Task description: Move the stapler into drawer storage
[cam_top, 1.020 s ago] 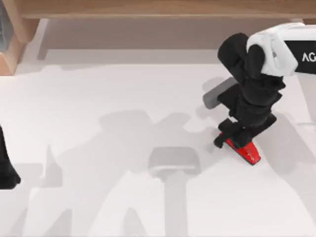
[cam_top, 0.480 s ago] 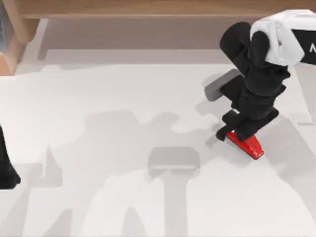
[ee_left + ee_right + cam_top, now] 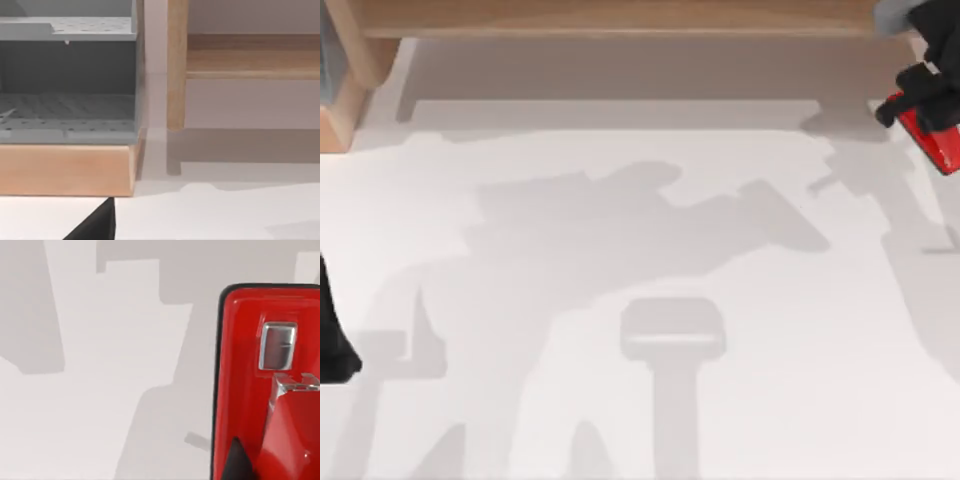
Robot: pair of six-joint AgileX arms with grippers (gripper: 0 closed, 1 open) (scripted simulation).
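My right gripper [image 3: 920,100], clamped on the stapler [image 3: 935,140] high at the table's far right edge, should carry it level and slowly on to the right, left arm [image 3: 332,340] parked.

This looks like a bare test bench in a rendered lab, got up a little like an office desk. The table [image 3: 620,400] is plain white with only shadows lying on it. Along its far edge runs a light wooden shelf [image 3: 620,18], and at the far left corner stands a wooden cabinet [image 3: 65,170] holding grey perforated drawer trays [image 3: 65,115]. A wooden post [image 3: 177,65] rises beside it. The red stapler [image 3: 938,140] near the far right corner adds the office touch.
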